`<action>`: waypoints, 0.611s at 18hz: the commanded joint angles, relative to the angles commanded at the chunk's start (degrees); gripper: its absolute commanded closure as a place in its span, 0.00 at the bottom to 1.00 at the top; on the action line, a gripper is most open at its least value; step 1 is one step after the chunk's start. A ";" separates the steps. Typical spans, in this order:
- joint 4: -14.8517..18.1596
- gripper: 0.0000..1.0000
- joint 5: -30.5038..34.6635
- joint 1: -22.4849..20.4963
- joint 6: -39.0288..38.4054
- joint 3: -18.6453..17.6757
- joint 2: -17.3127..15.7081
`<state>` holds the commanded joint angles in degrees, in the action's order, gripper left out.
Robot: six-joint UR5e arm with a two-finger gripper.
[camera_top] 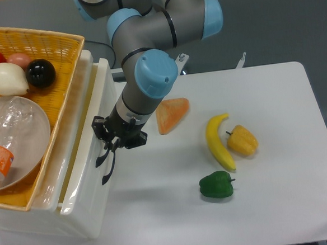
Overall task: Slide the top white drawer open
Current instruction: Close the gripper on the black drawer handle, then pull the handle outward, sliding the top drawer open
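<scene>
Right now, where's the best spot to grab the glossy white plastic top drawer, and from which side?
Grip the top front edge of the glossy white plastic top drawer, coming from the table side of its flat front. The gripper is already by that edge.

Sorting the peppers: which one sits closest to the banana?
The yellow pepper, just off the banana's right side; the green pepper lies below the banana's lower tip.
</scene>
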<state>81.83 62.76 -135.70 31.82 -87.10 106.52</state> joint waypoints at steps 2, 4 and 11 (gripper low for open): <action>0.00 0.75 0.00 -0.09 0.00 0.00 0.00; 0.00 0.75 0.00 -0.09 0.00 0.00 0.00; 0.00 0.76 0.00 -0.88 0.09 0.00 0.00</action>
<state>81.83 62.75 -136.58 31.90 -87.10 106.52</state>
